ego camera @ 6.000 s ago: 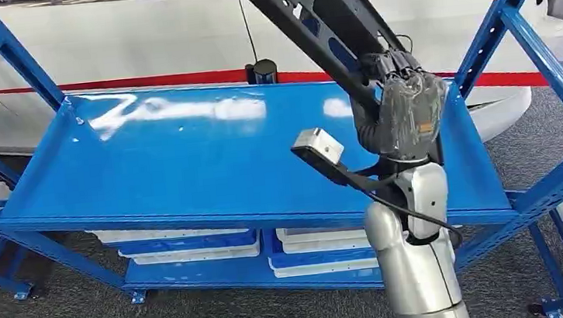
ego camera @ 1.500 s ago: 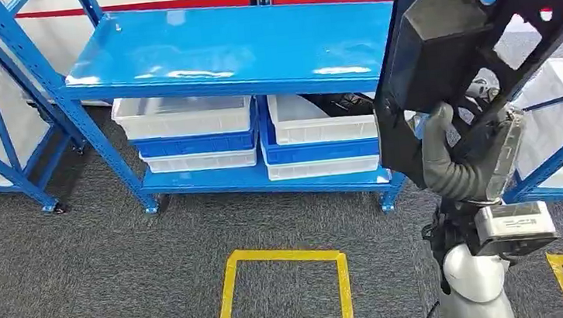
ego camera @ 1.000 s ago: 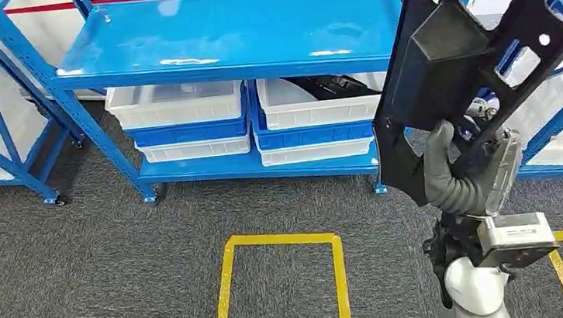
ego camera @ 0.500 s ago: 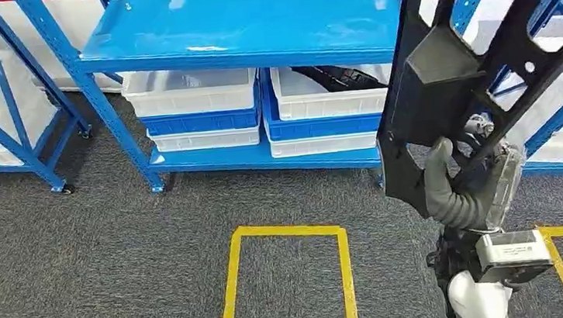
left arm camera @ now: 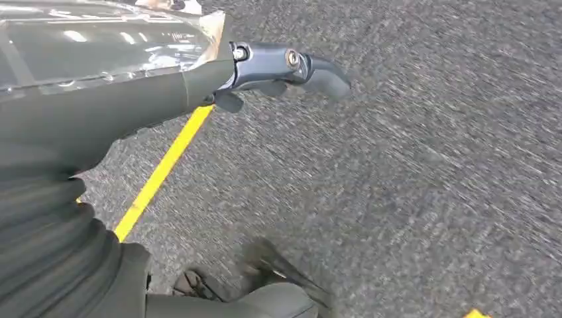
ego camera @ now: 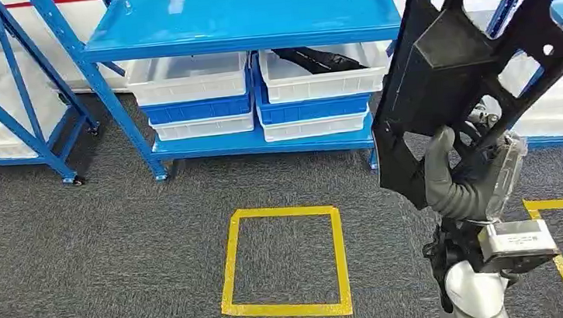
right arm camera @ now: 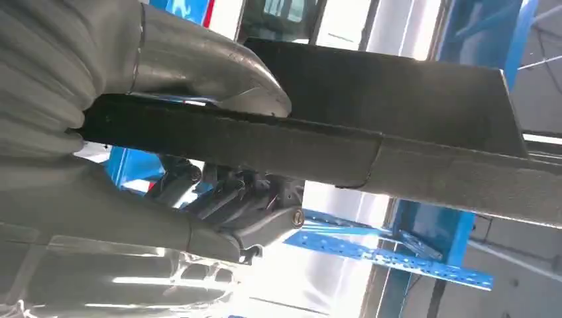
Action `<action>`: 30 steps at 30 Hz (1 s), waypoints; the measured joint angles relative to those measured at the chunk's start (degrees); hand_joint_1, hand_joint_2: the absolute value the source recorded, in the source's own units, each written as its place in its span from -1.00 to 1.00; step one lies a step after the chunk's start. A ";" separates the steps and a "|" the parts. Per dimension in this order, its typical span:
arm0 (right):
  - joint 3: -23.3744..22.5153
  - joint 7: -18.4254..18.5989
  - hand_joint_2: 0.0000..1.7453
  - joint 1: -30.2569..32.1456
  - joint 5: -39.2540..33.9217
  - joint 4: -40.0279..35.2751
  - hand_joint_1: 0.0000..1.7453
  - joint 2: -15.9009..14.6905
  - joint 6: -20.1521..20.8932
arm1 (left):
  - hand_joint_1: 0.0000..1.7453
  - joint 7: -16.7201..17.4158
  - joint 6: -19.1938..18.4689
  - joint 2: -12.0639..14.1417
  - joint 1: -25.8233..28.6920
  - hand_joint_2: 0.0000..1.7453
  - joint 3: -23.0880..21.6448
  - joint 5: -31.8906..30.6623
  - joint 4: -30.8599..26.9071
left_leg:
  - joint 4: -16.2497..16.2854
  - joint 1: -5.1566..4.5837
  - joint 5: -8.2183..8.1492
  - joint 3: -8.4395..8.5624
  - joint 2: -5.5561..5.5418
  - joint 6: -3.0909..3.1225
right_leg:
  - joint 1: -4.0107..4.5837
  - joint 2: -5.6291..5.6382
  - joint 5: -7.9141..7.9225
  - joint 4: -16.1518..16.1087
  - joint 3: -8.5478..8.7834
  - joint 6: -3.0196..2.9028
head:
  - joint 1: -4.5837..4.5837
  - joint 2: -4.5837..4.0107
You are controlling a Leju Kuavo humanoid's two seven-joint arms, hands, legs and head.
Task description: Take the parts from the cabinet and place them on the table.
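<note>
The right hand [ego camera: 463, 176] grips a large black perforated frame part [ego camera: 456, 64], thumb and fingers wrapped around its lower edge; the part rises from the lower right of the head frame to the upper right corner. In the right wrist view the grey thumb [right arm camera: 212, 63] presses on the part's flat dark bar [right arm camera: 298, 149]. The left hand [left arm camera: 132, 86] hangs over grey carpet [left arm camera: 411, 165], holding nothing, one dark finger [left arm camera: 291, 66] extended. A blue steel shelving rack [ego camera: 241, 15] occupies the upper centre, its lower shelf carrying white and blue plastic bins [ego camera: 191, 97]. A yellow tape square [ego camera: 284, 260] marks the carpet at lower centre.
</note>
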 joint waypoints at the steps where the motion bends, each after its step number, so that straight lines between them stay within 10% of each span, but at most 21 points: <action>1: 0.00 0.00 1.00 0.01 0.00 0.09 1.00 0.00 0.00 | -1.00 0.00 0.00 0.04 -0.07 1.00 0.00 0.00 0.00 | 3.63 -0.01 1.05 0.31 0.01 -0.05 | 0.17 -0.05 1.00 0.31 -1.26 0.06 | -0.07 0.00; 4: 0.00 0.13 1.00 0.03 0.11 0.26 1.00 0.13 0.15 | -1.00 0.02 0.20 0.07 -0.11 1.00 0.00 0.00 0.02 | 2.13 -0.12 7.27 5.81 -0.01 0.77 | 0.47 -0.02 2.78 1.88 -5.33 0.39 | -0.07 0.00; 7: -0.11 0.63 1.00 -0.11 0.70 0.22 1.00 0.92 0.68 | -1.00 0.04 0.57 0.15 -0.50 1.00 -0.02 -0.04 -0.04 | -14.58 -0.81 0.63 18.21 -0.04 2.28 | 0.88 -0.13 3.99 2.62 -6.59 1.07 | 0.02 0.00; 11: -0.09 1.12 1.00 -0.48 0.76 0.26 1.00 1.46 1.33 | -1.00 0.42 1.53 -0.11 -0.77 1.00 0.00 0.04 -0.02 | -15.39 -1.07 2.87 16.24 0.66 4.03 | 0.25 -0.20 5.44 2.77 -7.58 2.76 | 0.11 0.00; 14: -0.13 1.16 1.00 -0.76 -0.39 0.28 1.00 1.53 2.34 | -1.00 0.42 2.27 -0.07 -0.79 1.00 0.04 0.07 -0.02 | -15.32 -1.25 5.31 13.59 0.77 5.14 | 0.16 0.16 -3.85 11.15 -10.51 1.42 | 0.61 0.00; 16: -0.15 1.25 1.00 -0.81 -0.74 0.31 1.00 1.53 2.54 | -1.00 0.42 2.54 -0.20 -0.81 1.00 0.04 0.09 -0.02 | -15.19 -1.25 7.01 11.62 0.88 5.05 | 0.02 0.24 -6.51 19.13 -11.49 2.14 | 0.72 0.00; 18: -0.22 1.25 1.00 -0.83 -0.85 0.31 1.00 1.55 2.73 | -1.00 0.42 2.60 -0.37 -0.80 1.00 0.04 0.15 -0.02 | -14.86 -1.18 8.63 9.33 1.01 4.70 | -0.35 0.25 -3.20 20.21 -9.57 4.05 | 0.70 0.00; 20: -0.24 1.29 1.00 -0.99 -1.09 0.31 1.00 1.64 2.86 | -1.00 0.22 2.60 -0.46 -0.82 1.00 0.04 0.24 -0.02 | -14.14 -1.04 9.95 7.07 1.01 4.09 | -0.78 0.24 -0.22 12.77 -3.50 5.10 | 0.70 0.00; 22: -0.39 1.31 1.00 -1.39 -1.22 0.26 1.00 1.92 2.86 | -1.00 -1.23 2.49 -0.53 -0.82 1.00 0.04 0.63 -0.04 | -13.16 -1.38 10.77 5.68 0.88 3.30 | -0.35 0.37 -4.09 1.46 4.31 3.91 | 0.70 0.00; 26: -0.98 1.53 1.00 -1.53 -1.75 0.02 1.00 1.95 3.32 | -1.00 -3.08 2.75 -0.48 -0.53 1.00 0.13 1.36 -0.04 | -14.00 -0.51 13.04 5.08 0.95 1.44 | -0.44 0.30 -3.16 1.00 1.98 1.05 | 0.48 0.00; 30: -1.33 2.27 1.00 -2.92 -4.07 0.02 1.00 2.10 4.96 | -1.00 -4.09 3.91 -0.52 -0.37 1.00 0.42 1.92 -0.04 | -2.32 -0.40 0.49 1.92 0.53 0.43 | -0.12 0.24 -0.63 1.16 -0.44 -0.26 | 0.13 0.00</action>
